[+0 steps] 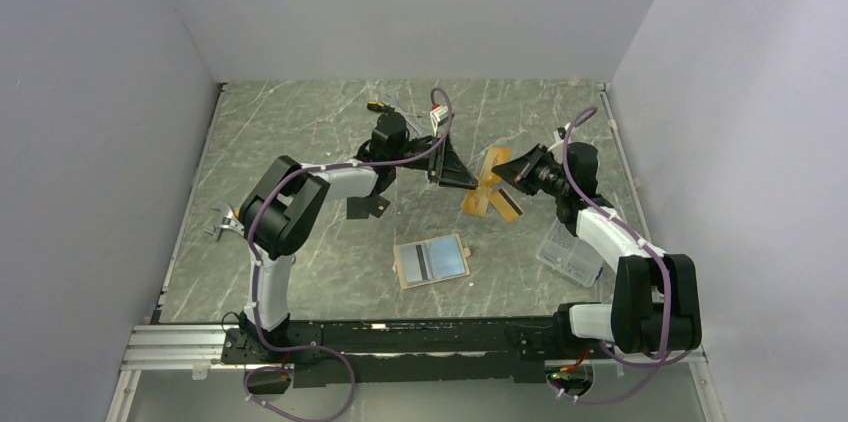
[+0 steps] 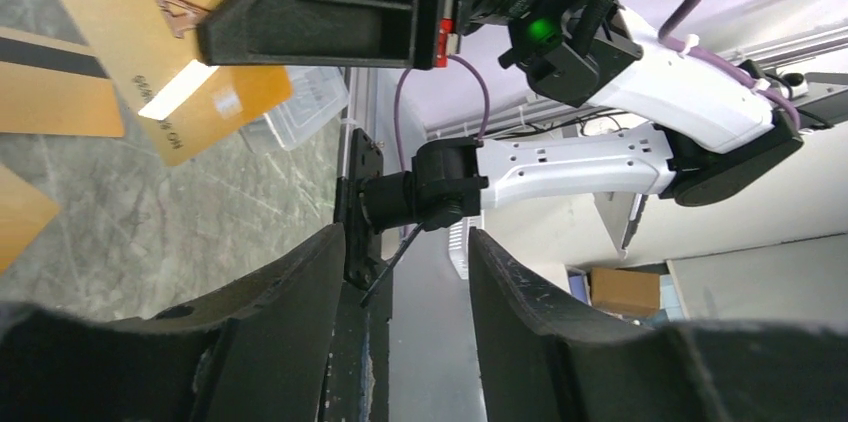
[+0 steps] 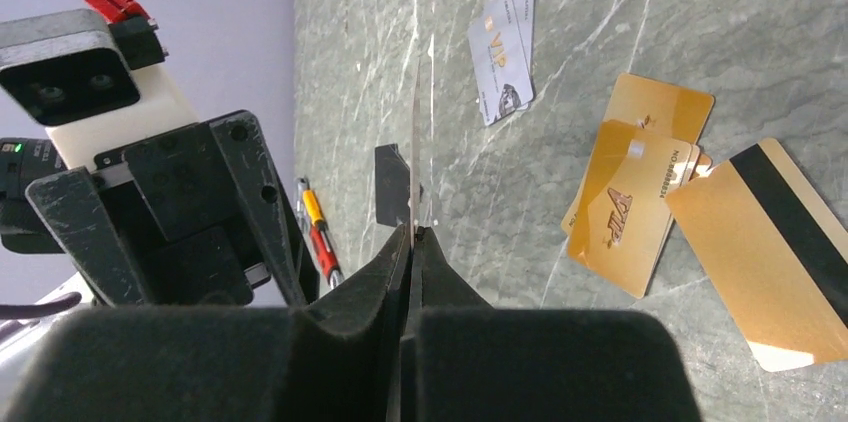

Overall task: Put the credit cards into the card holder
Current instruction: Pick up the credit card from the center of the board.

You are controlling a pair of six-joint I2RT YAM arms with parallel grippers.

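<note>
The card holder [image 1: 402, 265] lies open on the table in front of the arms, showing blue-grey panels. Three orange-gold credit cards [image 1: 484, 197] [image 3: 625, 212] lie overlapped right of centre, one with a black stripe [image 3: 790, 242]. A black card [image 1: 368, 207] [image 3: 391, 180] lies left of them. Two silver cards [image 3: 505, 52] lie farther left. My right gripper [image 3: 413, 229] [image 1: 505, 170] hangs above the gold cards, shut on a thin card [image 3: 415, 142] seen edge-on. My left gripper [image 2: 405, 252] [image 1: 455, 167] faces it, open and empty.
A clear plastic box [image 1: 568, 252] [image 2: 305, 107] sits by the right arm. A yellow and red pen [image 3: 318, 227] [image 1: 378, 105] lies at the back. A small metal clip [image 1: 222, 225] rests near the left edge. Grey walls enclose the table.
</note>
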